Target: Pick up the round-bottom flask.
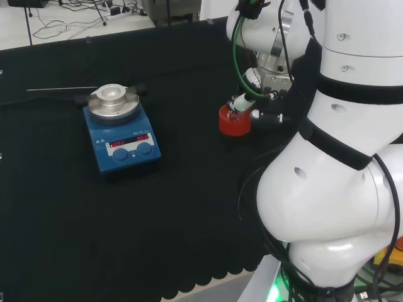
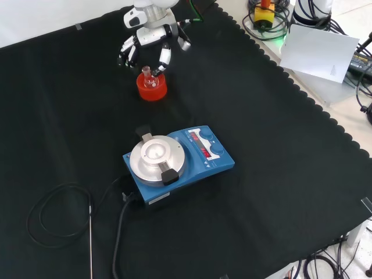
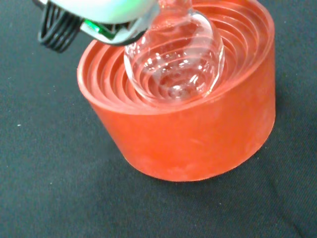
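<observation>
Black cloth covers the worktop (image 2: pixel 279 192), with a blue hotplate stirrer (image 2: pixel 177 163) near the middle of the front view and a black cable (image 2: pixel 43 212) looping off to its left. Farther up in that view stands the red ribbed stand (image 2: pixel 151 87), and the round-bottom flask (image 3: pixel 173 62) sits in its stepped hollow, clear glass bulb down and neck rising.

The robot hand (image 2: pixel 152 43) hangs just above and behind the stand in the front view, its fingers spread and pointing down around the neck, one fingertip close beside it. Whether any finger touches the glass I cannot tell; nothing looks clasped, and the flask rests in its seat.

I judge the step in hand to be the approach, just short of the grasp. The next move calls for bringing fingers and thumb in on the neck from opposite sides, then lifting straight up so the bulb clears the ribbed rim without tipping the stand.
</observation>
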`<state>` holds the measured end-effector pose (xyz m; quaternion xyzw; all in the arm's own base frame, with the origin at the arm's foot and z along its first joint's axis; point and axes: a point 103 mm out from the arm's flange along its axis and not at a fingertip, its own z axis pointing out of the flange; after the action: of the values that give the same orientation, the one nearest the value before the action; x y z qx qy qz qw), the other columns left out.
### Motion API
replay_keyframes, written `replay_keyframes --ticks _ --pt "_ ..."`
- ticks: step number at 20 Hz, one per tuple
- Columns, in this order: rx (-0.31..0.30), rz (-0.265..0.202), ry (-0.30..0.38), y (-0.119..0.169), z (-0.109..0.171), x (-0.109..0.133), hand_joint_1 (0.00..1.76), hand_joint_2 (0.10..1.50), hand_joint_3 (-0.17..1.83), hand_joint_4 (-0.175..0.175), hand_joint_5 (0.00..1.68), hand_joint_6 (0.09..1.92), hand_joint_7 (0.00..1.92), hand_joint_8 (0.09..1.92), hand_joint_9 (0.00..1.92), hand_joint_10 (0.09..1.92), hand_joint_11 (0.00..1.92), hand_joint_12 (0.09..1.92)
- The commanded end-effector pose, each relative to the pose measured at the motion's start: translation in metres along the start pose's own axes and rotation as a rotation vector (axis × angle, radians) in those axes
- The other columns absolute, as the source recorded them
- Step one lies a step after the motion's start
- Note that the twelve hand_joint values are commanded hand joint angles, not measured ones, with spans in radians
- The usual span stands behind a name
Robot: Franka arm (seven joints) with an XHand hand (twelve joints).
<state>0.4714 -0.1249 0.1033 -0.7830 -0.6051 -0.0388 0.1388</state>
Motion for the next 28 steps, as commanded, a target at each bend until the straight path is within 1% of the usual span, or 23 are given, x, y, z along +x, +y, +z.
replay_keyframes --ticks 1,4,5,6,7,8,9,12,15,19,22,28 --pt "-0.003 -0.003 -0.003 0.000 0.001 0.001 0.96 0.62 0.66 -0.086 0.86 0.69 0.28 0.69 0.54 0.67 0.35 1.34" --pt "-0.011 -0.005 -0.010 0.000 0.001 0.001 0.98 0.64 0.67 -0.095 0.94 0.69 0.30 0.69 0.57 0.66 0.37 1.34" --pt "-0.016 -0.005 -0.011 0.000 0.001 0.001 1.01 0.72 0.56 -0.020 1.00 0.75 0.30 0.70 0.58 0.66 0.38 1.34" --pt "-0.024 -0.006 -0.014 -0.001 0.001 0.002 1.04 0.81 0.45 0.032 1.04 0.80 0.31 0.70 0.60 0.65 0.39 1.33" --pt "-0.033 -0.009 -0.015 -0.001 0.000 0.002 1.07 0.86 0.37 0.046 1.07 0.82 0.33 0.70 0.62 0.65 0.41 1.33" --pt "-0.043 -0.008 -0.016 -0.001 0.000 0.003 1.09 0.89 0.34 0.035 1.08 0.85 0.34 0.70 0.64 0.63 0.43 1.32" --pt "-0.046 -0.007 -0.011 -0.001 -0.001 0.003 1.10 0.89 0.36 0.014 1.08 0.87 0.36 0.69 0.66 0.61 0.45 1.31" --pt "-0.058 0.006 0.028 -0.002 -0.003 0.004 1.12 0.84 0.49 -0.034 1.07 0.95 0.39 0.68 0.71 0.58 0.49 1.29" --pt "-0.052 0.001 0.036 -0.002 -0.007 0.007 1.13 0.78 0.61 -0.075 1.07 1.00 0.41 0.68 0.73 0.57 0.52 1.28" --pt "-0.059 -0.007 0.055 -0.004 -0.024 0.015 1.14 0.74 0.69 -0.107 1.07 1.03 0.42 0.68 0.75 0.56 0.55 1.27" --pt "-0.077 -0.009 0.075 -0.007 -0.042 0.023 1.15 0.72 0.73 -0.122 1.07 1.04 0.42 0.68 0.75 0.56 0.57 1.27" --pt "-0.078 -0.025 0.049 -0.016 -0.073 0.045 1.15 0.70 0.77 -0.147 1.08 1.05 0.43 0.68 0.76 0.56 0.58 1.27"
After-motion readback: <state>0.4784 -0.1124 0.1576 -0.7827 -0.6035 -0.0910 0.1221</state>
